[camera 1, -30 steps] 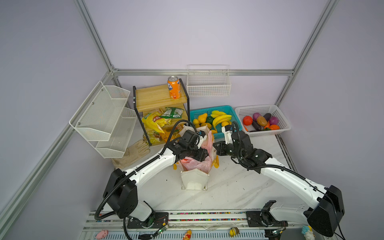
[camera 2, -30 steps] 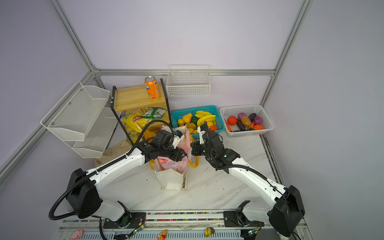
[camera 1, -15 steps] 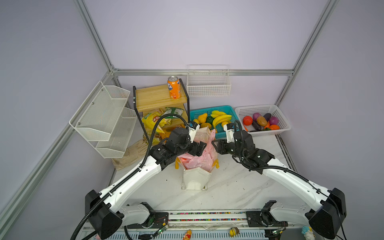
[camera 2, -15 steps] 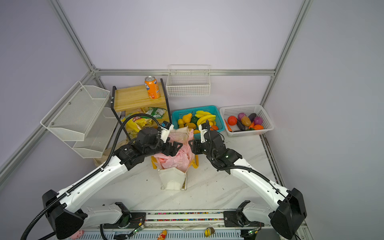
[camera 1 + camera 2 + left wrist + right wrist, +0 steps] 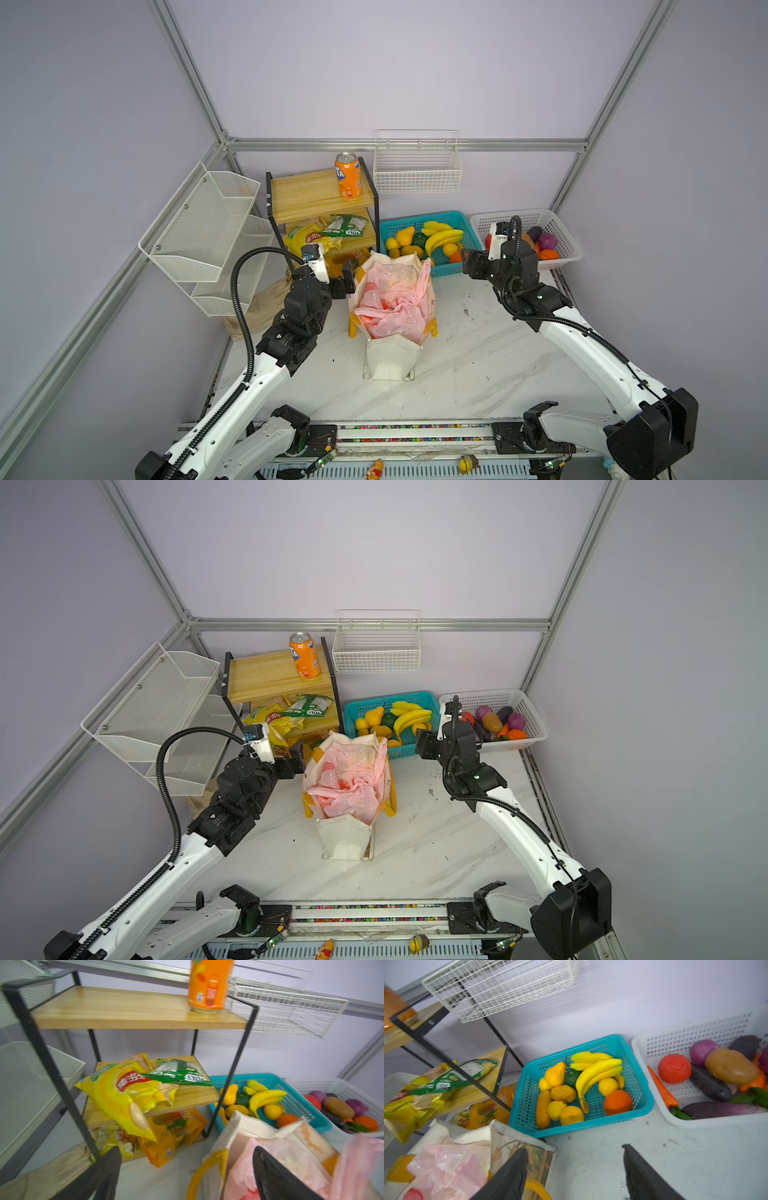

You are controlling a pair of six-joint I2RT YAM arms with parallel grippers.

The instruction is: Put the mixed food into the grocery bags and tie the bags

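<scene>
The left gripper (image 5: 345, 282) stands with its jaws wide and nothing between them, just to the left of the white canvas tote (image 5: 390, 361) and level with its rim. In the left wrist view one dark finger (image 5: 276, 1176) overlaps the tote's mouth; whether it touches the fabric cannot be told. The right gripper (image 5: 471, 264) is also spread and empty. It is on the tote's right side and clearly apart from it.

The tote stands upright, and the pink plastic bag (image 5: 392, 303) lies crumpled inside it. One pink handle loop (image 5: 424, 270) stands up at the tote's far right corner. Red shows through the film (image 5: 386, 305), likely a cola can. No toy fruit can be picked out inside the tote. The tote's yellow handles (image 5: 353, 326) hang down outside its walls. No knot shows, so the tying looks not yet done.

Behind the tote to the right is the teal basket (image 5: 465, 224). The wooden rack (image 5: 307, 195) stands behind it to the left.

- **Tearing:** the film is thin, so a pinch on a single layer could tear it or drag the bag out.
- **Tipping:** the tote is soft, and a pull from one side alone could tip it.
- **Snagging:** the left finger at the rim could snag the fabric.
- **Collision:** a wide swing by the right gripper could knock the basket.
</scene>
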